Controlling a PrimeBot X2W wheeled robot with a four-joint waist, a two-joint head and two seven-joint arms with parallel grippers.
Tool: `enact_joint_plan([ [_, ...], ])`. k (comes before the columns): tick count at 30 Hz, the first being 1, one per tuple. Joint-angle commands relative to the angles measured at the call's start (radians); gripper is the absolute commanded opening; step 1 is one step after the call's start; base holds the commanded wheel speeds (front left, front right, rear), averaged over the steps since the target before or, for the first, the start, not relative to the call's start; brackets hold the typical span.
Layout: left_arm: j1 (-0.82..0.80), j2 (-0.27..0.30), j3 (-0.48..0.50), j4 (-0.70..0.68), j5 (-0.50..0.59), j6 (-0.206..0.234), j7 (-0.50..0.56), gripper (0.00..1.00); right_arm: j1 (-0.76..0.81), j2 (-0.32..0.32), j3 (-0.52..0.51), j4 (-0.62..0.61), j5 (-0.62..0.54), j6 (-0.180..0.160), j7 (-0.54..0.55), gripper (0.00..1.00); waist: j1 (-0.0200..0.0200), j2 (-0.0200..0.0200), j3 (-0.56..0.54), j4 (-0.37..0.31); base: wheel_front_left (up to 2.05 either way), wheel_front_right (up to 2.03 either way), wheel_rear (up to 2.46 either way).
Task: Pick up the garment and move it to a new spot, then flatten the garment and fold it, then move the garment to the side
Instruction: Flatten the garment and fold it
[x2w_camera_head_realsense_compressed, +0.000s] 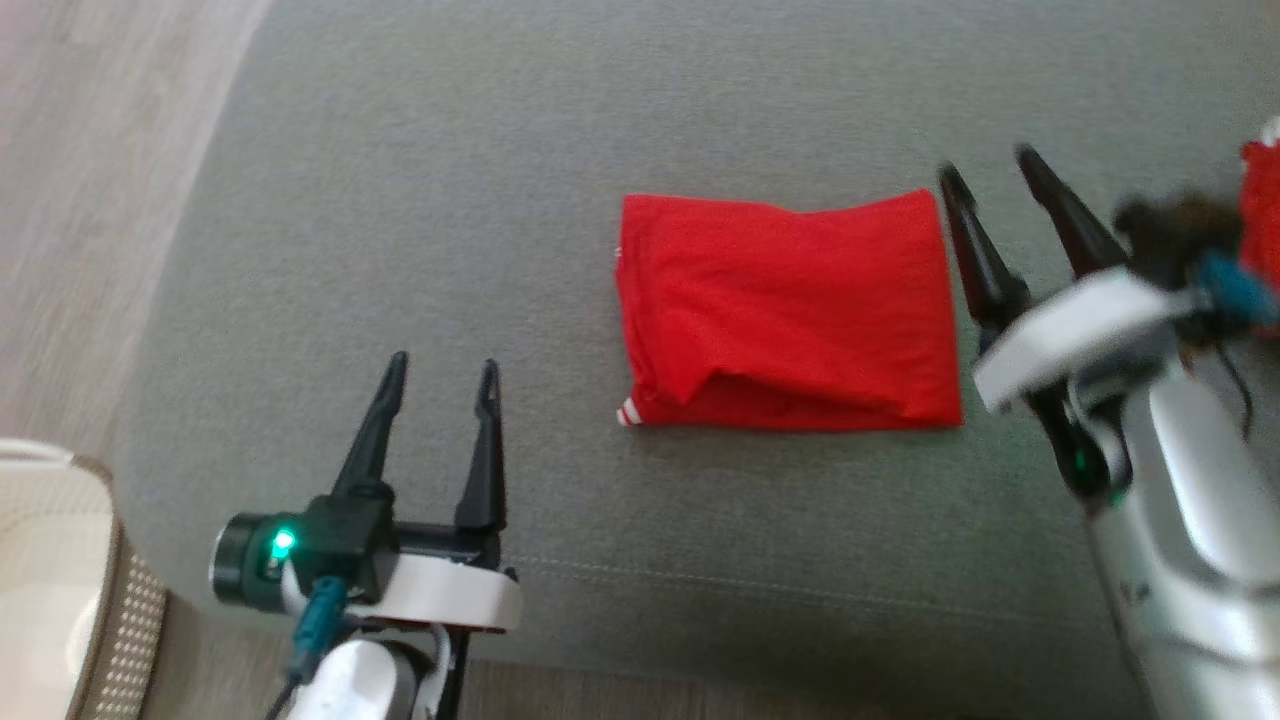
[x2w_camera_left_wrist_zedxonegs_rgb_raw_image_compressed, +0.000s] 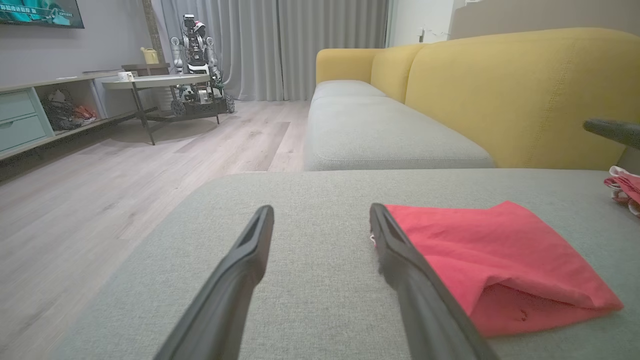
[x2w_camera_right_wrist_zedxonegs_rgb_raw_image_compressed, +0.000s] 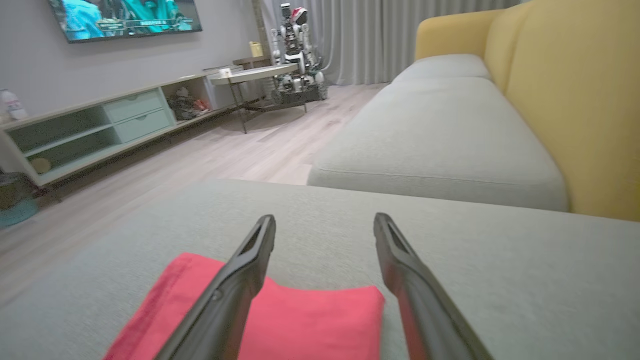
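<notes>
The garment (x2w_camera_head_realsense_compressed: 785, 310) is a red cloth folded into a flat rectangle on the grey sofa seat (x2w_camera_head_realsense_compressed: 450, 200). It also lies at the right of the left wrist view (x2w_camera_left_wrist_zedxonegs_rgb_raw_image_compressed: 500, 260) and at the lower left of the right wrist view (x2w_camera_right_wrist_zedxonegs_rgb_raw_image_compressed: 300, 320). My left gripper (x2w_camera_head_realsense_compressed: 440, 375) stands open and empty, well to the left of the garment and nearer the seat's front edge. My right gripper (x2w_camera_head_realsense_compressed: 990, 165) is open too, just off the garment's right edge, holding nothing. The open fingers frame bare seat in the left wrist view, and part of the garment in the right one.
More red cloth (x2w_camera_head_realsense_compressed: 1262, 210) lies at the far right of the seat. A yellow sofa backrest (x2w_camera_left_wrist_zedxonegs_rgb_raw_image_compressed: 525, 90) rises behind it. A pale basket (x2w_camera_head_realsense_compressed: 50, 560) stands on the wooden floor at the lower left. Across the room stand a table (x2w_camera_left_wrist_zedxonegs_rgb_raw_image_compressed: 155, 82) and another robot (x2w_camera_left_wrist_zedxonegs_rgb_raw_image_compressed: 197, 55).
</notes>
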Motion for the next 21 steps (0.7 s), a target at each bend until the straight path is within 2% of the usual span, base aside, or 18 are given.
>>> enact_joint_plan([
  [1,-0.013,-0.004,0.049,-0.035,-0.005,-0.009,-0.005,1.00,-0.001,-0.003,0.005,-0.043,-0.024,0.000,-0.047,1.00,0.0000,0.0000,-0.006,-0.019,0.00,0.00,0.00],
  [4,-0.002,-0.011,0.070,-0.034,-0.006,-0.025,-0.005,1.00,0.076,-0.009,-0.012,-0.047,-0.082,0.000,-0.160,1.00,0.0000,0.0000,-0.016,-0.039,0.00,0.00,0.00],
  [6,0.006,-0.016,0.083,-0.038,-0.003,-0.034,-0.005,1.00,0.125,-0.002,-0.028,-0.056,-0.120,0.000,-0.193,1.00,0.0000,0.0000,-0.024,-0.049,0.00,0.00,0.00],
  [12,0.053,-0.028,0.121,-0.075,0.032,-0.045,-0.005,1.00,0.275,0.060,-0.084,-0.172,-0.189,0.000,-0.204,1.00,0.0000,0.0000,-0.055,-0.079,0.00,0.00,0.00],
  [21,0.113,-0.035,0.144,-0.113,0.076,-0.077,-0.005,1.00,0.404,0.091,-0.102,-0.292,-0.165,0.000,-0.205,1.00,0.0000,0.0000,-0.087,-0.089,0.00,0.00,0.00],
])
